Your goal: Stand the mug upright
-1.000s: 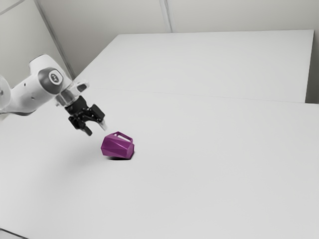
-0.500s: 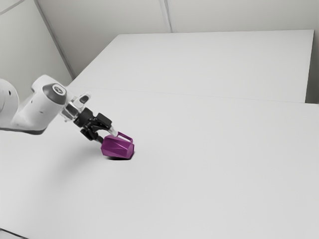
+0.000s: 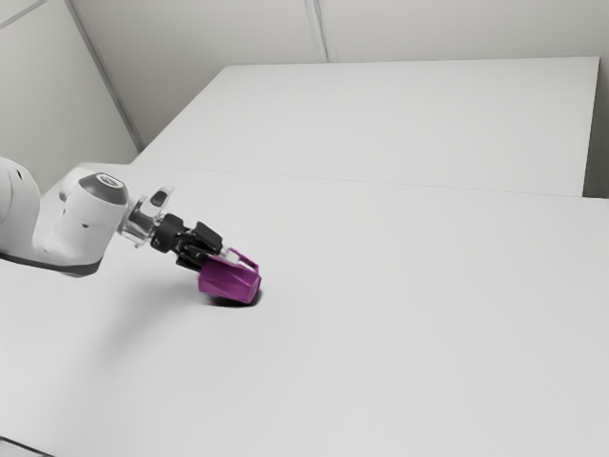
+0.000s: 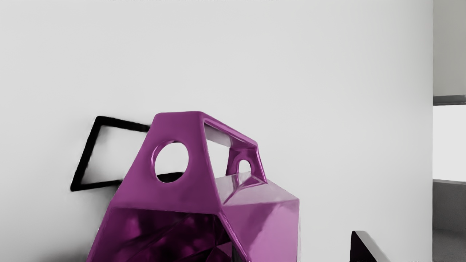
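Note:
The purple faceted mug (image 3: 229, 282) lies on its side on the table, its mouth toward my hand and its handle (image 3: 246, 261) upward. At the mouth end, my gripper (image 3: 213, 258) is tilted down against the mug, its fingers apart. From the wrist, the mug (image 4: 262, 225) shows its dark opening and its handle with a round hole. My gripper (image 4: 301, 253) has one finger (image 4: 365, 249) outside the mug's side wall, with a gap between them. The other fingertip is mostly hidden at the mug's opening.
The broad white table (image 3: 400, 314) surrounds the mug, with a pale panel (image 3: 400, 119) behind it. A dark cable (image 3: 24, 446) lies at the near left corner of the exterior view. A black frame-shaped shadow falls beside the handle in the wrist view.
My hand has come down and toward the exterior view's right, reaching the mug's mouth end. Over the last half second the mug has shifted slightly that way and tipped a little.

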